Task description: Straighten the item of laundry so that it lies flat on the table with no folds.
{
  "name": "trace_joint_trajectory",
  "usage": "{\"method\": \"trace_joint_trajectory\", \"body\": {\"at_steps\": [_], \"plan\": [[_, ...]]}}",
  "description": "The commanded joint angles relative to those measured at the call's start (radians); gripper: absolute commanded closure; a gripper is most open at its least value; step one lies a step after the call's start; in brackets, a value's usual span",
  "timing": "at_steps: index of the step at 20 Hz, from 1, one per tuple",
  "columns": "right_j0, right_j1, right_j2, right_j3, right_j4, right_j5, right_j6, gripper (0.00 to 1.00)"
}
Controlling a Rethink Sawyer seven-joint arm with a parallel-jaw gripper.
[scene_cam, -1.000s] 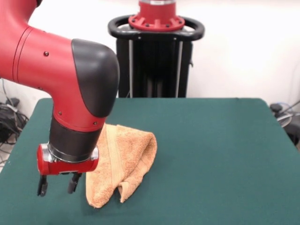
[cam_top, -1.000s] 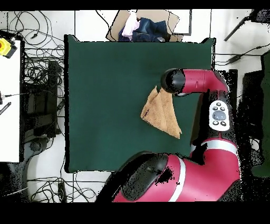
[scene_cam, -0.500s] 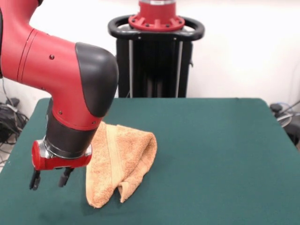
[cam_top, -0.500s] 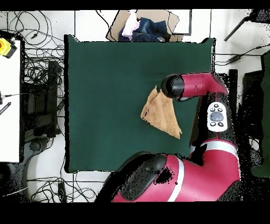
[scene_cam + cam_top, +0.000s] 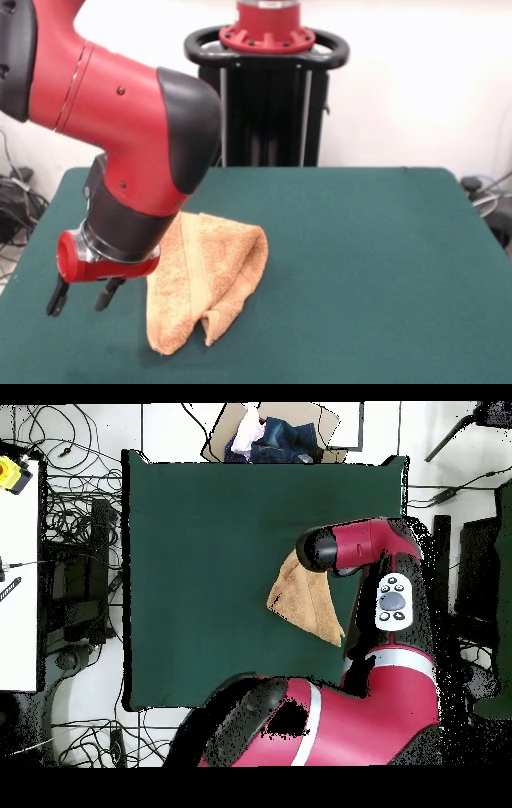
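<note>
We see our hand (image 5: 78,295) open and empty above the surface (image 5: 360,264), the folded towel (image 5: 208,276) just beside it.

- The towel (image 5: 206,280) lies on the table (image 5: 368,264), folded over on itself.
- In the front view, the gripper (image 5: 78,294) hangs just to the left of the towel, above the table.
- The arm (image 5: 136,152) comes down from the top left, in front of part of the towel.
- The pedestal (image 5: 268,88) stands behind the table's far edge.
</note>
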Motion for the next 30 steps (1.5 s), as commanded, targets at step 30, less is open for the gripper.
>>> {"method": "trace_joint_trajectory", "body": {"at_steps": [30], "plan": [[-0.113,-0.131,0.235,0.329,0.311,0.109,-0.093,0.0]]}}
